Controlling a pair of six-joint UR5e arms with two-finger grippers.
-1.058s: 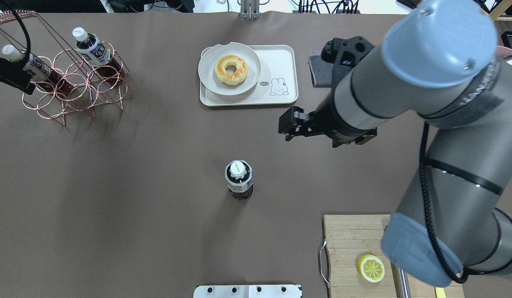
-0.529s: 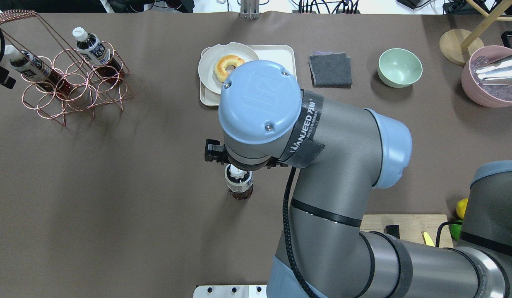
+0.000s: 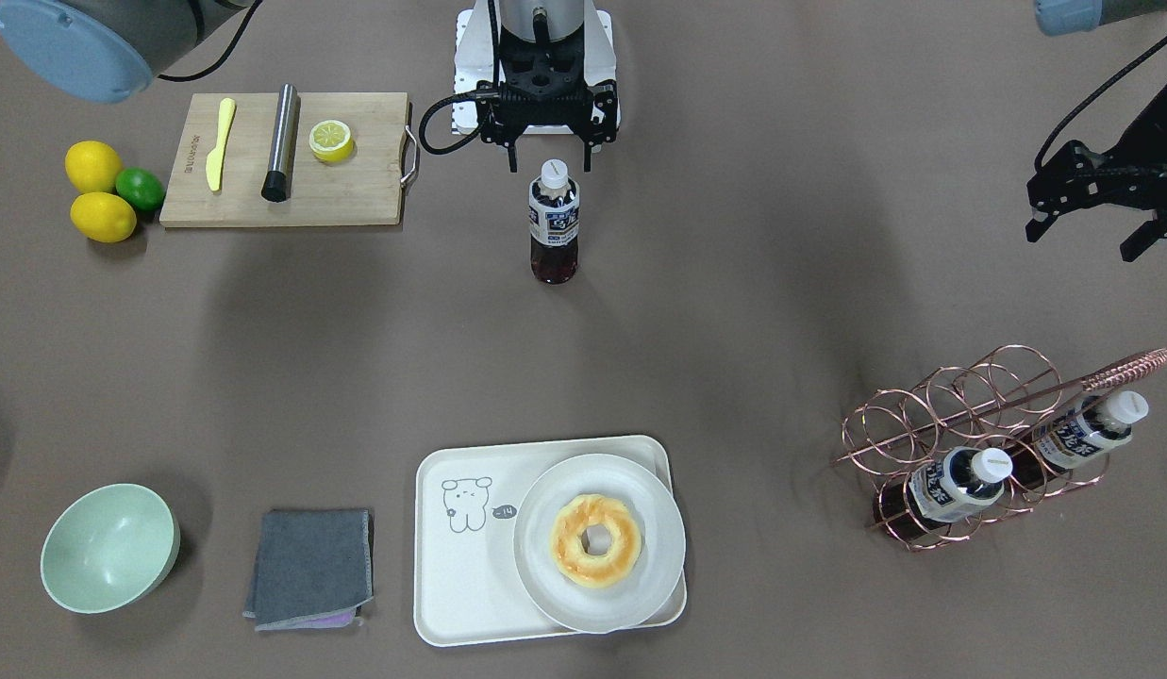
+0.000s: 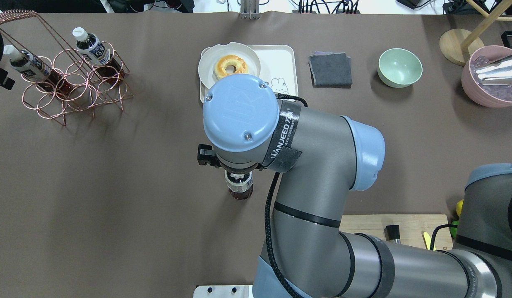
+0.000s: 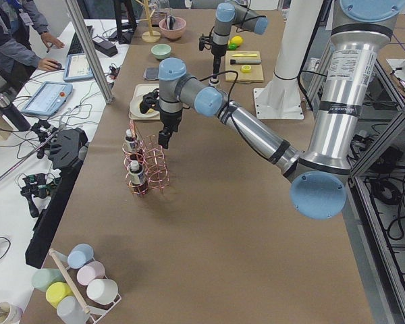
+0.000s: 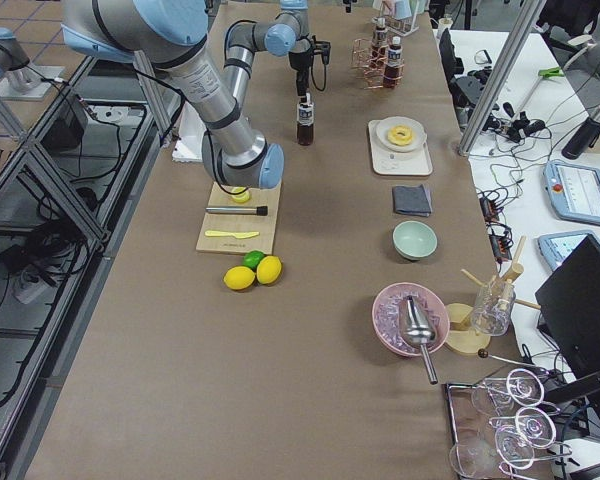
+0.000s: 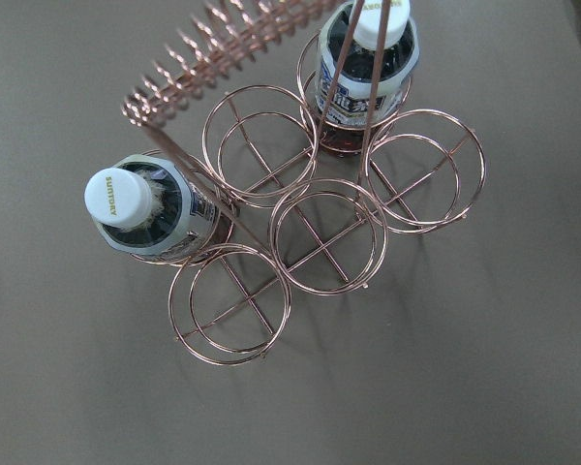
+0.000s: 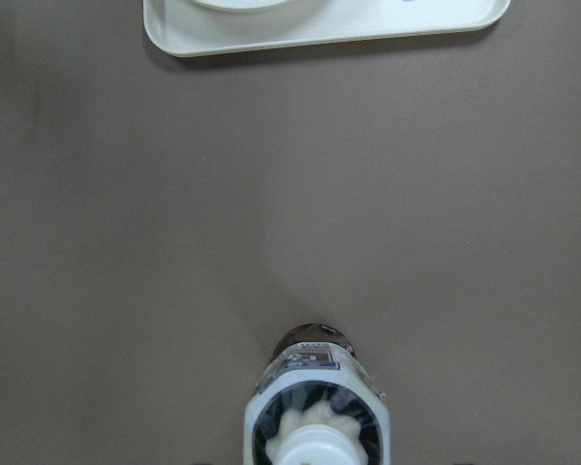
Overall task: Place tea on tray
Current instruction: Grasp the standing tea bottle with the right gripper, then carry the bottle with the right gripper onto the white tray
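Note:
A tea bottle [image 3: 554, 226] stands upright on the brown table, between the robot base and the tray; it also shows in the overhead view [image 4: 238, 189] and the right wrist view [image 8: 317, 412]. My right gripper [image 3: 549, 162] is open, its fingers spread on either side just above the white cap. The cream tray [image 3: 470, 566] lies at the far side, also in the overhead view [image 4: 282, 62], with a round plate and a donut [image 3: 597, 542] on one half. My left gripper [image 3: 1085, 240] is open and empty, above the table beside the copper rack.
A copper wire rack [image 3: 979, 443] holds two more tea bottles [image 7: 150, 208]. A wooden cutting board [image 3: 281, 203] carries a knife, a steel rod and a lemon half. Lemons and a lime [image 3: 145, 191], a green bowl [image 3: 109, 547] and a grey cloth [image 3: 309, 566] lie around.
My right arm has swung from beside the tray to over the standing tea bottle, its gripper now at the cap. My left gripper has barely moved beside the rack.

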